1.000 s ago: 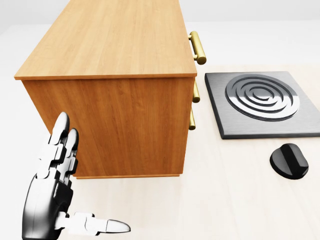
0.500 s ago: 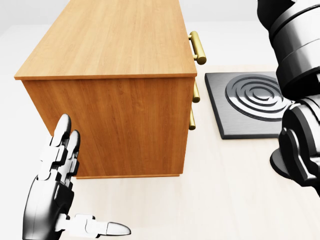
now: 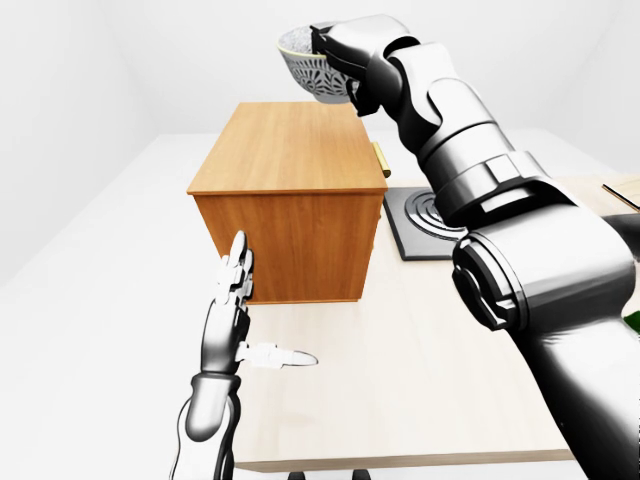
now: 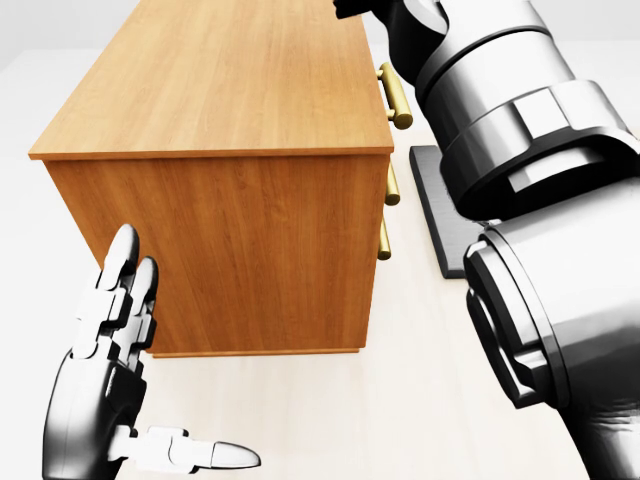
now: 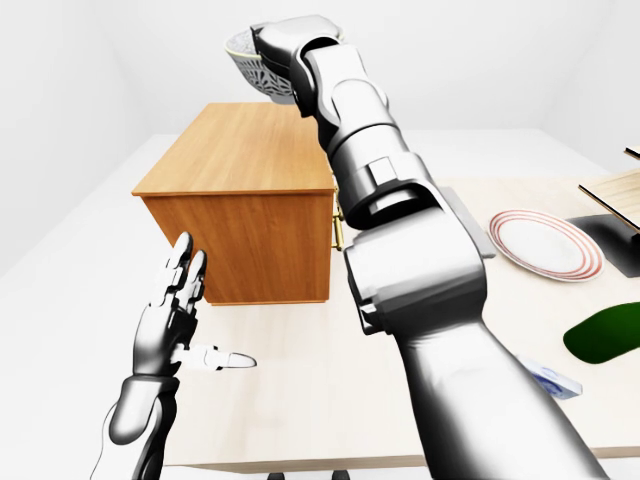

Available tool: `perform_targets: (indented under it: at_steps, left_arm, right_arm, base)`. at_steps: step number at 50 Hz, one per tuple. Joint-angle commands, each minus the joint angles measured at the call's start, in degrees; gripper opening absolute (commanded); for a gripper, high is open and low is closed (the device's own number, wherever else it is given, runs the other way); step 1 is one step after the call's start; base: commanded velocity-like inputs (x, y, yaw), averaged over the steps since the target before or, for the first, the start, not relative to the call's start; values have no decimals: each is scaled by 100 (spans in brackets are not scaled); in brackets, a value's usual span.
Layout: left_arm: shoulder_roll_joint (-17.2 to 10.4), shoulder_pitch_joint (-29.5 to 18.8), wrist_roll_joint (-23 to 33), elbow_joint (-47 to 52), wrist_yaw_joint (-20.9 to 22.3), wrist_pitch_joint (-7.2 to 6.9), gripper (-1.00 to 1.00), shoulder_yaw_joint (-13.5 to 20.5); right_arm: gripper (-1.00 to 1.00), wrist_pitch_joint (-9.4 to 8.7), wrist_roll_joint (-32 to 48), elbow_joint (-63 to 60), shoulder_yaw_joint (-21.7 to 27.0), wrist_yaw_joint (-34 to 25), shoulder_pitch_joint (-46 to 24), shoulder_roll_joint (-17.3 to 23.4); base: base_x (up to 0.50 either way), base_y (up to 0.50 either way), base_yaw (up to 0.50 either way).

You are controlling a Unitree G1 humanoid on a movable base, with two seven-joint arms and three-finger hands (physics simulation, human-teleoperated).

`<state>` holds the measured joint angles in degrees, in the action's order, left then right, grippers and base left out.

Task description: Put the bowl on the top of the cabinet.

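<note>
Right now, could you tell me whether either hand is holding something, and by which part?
The right hand holds the patterned bowl by the rim on the view's right side, above the cabinet. The left hand is open and holds nothing.

No legible text, labels, brands, numbers or signs in any view. Cabinet (image 3: 290, 190): plain wood grain, unmarked. Bowl (image 3: 312, 65): relief pattern only, no lettering. Hob plate (image 3: 418, 222): concentric rings, no markings readable. Plate (image 5: 544, 244): red rim bands, no writing. Desk (image 3: 420, 370): bare pale wood surface, nothing printed on it.
</note>
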<state>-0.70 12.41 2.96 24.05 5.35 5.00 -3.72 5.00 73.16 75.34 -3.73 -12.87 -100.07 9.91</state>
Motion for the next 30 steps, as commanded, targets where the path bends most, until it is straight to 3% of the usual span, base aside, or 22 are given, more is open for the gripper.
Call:
perform_targets:
  at_steps: [1,11,30]
  left_arm:
    - [-2,33,-6,29,15,0,100,-10]
    - [-13,43,-18,-1,39,0,100,-18]
    - [-15,52,-16,-12,68,0,100,-34]
  right_arm:
    - [-100,0,51,-171,-49,-52,-198,-454]
    - [-100,0,19,-227,-84,-101,-227,-661]
    - [-100,0,76,-235,-130,-71,150,-643]
  base:
    - [0,0,0]
    - [0,0,0]
    - [0,0,0]
